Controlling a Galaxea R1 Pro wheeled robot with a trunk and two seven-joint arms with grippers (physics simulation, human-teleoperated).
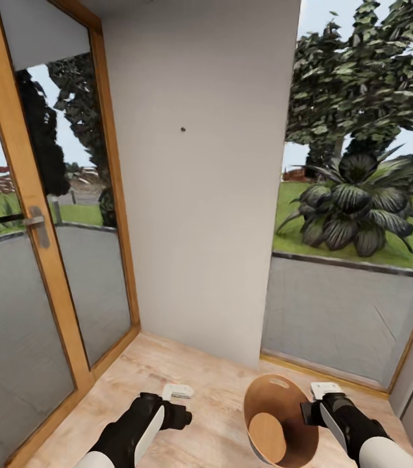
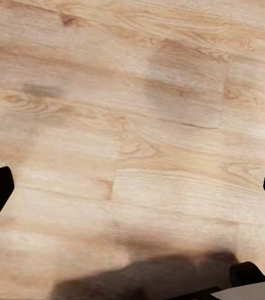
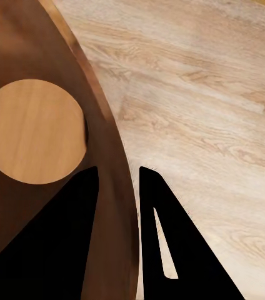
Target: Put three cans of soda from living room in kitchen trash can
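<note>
Your right gripper (image 3: 119, 187) pinches the trash can (image 1: 278, 416) by its thin rim, jaws narrow; it looks light, stiff, prone to swing; left gripper (image 2: 132, 187) jaws wide, empty.

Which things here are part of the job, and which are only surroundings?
Part of the job:
- trash can, empty inside
- right claw, clamped on its rim
- left claw, holding nothing

Only surroundings:
- glass door
- white wall
- garden plant
- wood floor

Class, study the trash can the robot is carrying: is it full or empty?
Empty. The trash can shows a bare round base and coppery inner wall, no cans inside; the right gripper pinches its rim.
</note>
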